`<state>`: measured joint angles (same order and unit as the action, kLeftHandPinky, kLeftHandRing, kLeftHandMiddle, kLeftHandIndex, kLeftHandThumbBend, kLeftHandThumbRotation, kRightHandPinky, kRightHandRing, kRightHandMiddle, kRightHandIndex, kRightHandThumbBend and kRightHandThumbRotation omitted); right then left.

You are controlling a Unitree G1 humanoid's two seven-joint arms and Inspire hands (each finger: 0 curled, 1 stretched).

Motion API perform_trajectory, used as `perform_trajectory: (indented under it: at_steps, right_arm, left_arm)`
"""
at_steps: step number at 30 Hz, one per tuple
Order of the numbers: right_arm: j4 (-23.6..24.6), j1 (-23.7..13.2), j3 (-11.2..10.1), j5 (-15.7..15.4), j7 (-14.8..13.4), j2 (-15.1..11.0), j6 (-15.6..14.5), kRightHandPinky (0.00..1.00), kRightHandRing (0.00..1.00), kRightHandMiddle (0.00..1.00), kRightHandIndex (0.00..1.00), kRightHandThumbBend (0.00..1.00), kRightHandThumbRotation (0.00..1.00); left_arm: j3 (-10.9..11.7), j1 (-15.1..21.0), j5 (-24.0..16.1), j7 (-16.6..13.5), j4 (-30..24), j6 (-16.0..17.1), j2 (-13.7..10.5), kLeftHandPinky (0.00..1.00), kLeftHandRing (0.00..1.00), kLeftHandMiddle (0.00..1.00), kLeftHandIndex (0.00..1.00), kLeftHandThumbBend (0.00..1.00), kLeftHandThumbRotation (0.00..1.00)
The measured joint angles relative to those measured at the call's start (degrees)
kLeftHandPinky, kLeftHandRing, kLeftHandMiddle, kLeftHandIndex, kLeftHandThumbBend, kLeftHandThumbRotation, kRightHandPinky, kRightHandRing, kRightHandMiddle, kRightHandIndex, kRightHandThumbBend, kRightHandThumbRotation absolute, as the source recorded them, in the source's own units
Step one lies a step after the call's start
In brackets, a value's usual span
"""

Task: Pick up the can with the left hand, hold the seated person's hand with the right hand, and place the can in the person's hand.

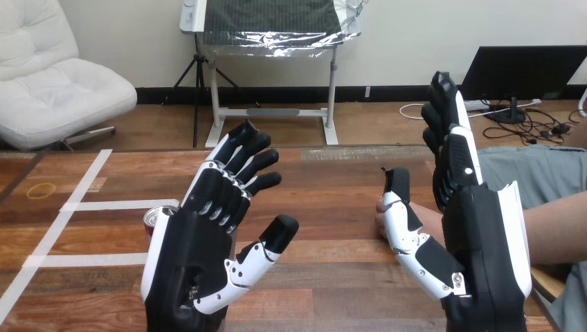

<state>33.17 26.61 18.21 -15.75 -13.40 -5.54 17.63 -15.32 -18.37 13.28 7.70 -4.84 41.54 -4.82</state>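
Pick-up not begun. Left hand (190, 256) spread, can (154, 220) just behind it; right hand (477, 256) spread beside person's hand (429, 220). Next: close round can.

Can (154, 218) on table (332, 277), behind left robot hand (201, 256)

The light is bright and even. The wooden table (332, 180) is lit the same from left to right, and its planks carry only a weak, pale sheen toward the far edge. The white tape lines (104, 205) on it look clean and bright. The white shells of the left hand (187, 256) and of the right hand (484, 242) catch much light, strongest on the right hand's outer edge. The black palms stay dark, with few details in them. The small visible top of the can (154, 220) shines a little. The person's forearm (554, 235) is softly lit.
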Motion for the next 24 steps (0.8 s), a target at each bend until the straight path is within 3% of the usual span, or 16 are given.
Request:
perform_trajectory:
  at_steps: [4,13,20,24]
  right_arm:
    - [-0.1,0.0,0.1,1.6,0.2,0.0,0.2,1.00,1.00,1.00,1.00,0.00,0.00]
    - [-0.1,-0.1,1.6,13.7,2.9,0.0,-0.4,1.00,1.00,1.00,1.00,0.00,0.00]
    - [0.4,-0.1,2.4,22.7,4.8,-0.1,-3.5,1.00,1.00,1.00,1.00,0.00,0.00]
    - [0.4,0.0,2.6,25.8,5.1,-0.2,-4.9,1.00,1.00,1.00,1.00,0.00,0.01]
  left_arm:
    - [0.2,0.0,0.1,0.2,0.0,0.0,0.0,0.79,0.84,0.86,0.87,0.56,0.16]
    - [0.6,0.0,0.0,0.6,0.0,0.0,0.0,0.79,0.84,0.87,0.88,0.56,0.16]
    - [0.6,0.0,0.0,0.7,0.0,0.0,0.0,0.78,0.84,0.87,0.88,0.55,0.15]
    - [0.6,0.0,-0.1,0.6,0.0,0.0,0.0,0.78,0.84,0.87,0.88,0.55,0.15]
